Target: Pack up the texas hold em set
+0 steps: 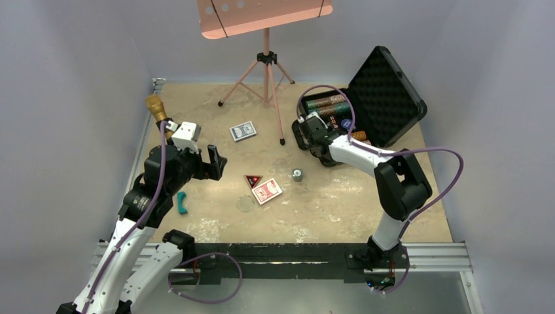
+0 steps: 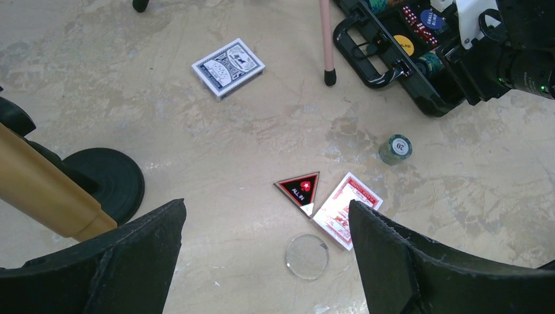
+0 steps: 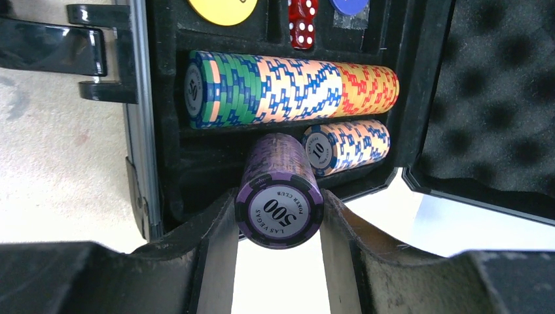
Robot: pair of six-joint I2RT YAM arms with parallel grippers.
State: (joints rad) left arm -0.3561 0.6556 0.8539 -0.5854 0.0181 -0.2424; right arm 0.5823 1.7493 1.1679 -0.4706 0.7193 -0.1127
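The black case (image 1: pixel 386 98) lies open at the back right, with rows of striped chips (image 3: pixel 288 88) in its slots. My right gripper (image 3: pixel 279 222) is shut on a purple stack of chips (image 3: pixel 280 196), held at the case's near slot beside a short orange-blue row (image 3: pixel 347 145). My left gripper (image 2: pixel 265 206) hovers open over the table, above the triangular button (image 2: pixel 300 190), the red deck (image 2: pixel 343 209) and a clear disc (image 2: pixel 307 256). Farther back lies the blue deck (image 2: pixel 228 67). A small green chip stack (image 2: pixel 395 148) stands near the case.
A gold microphone (image 1: pixel 157 108) on a round black base (image 2: pixel 108 183) stands at the left, close to my left arm. A teal piece (image 1: pixel 181 203) lies near it. The pink music stand (image 1: pixel 266 65) has a leg (image 2: pixel 325 39) down between the blue deck and the case.
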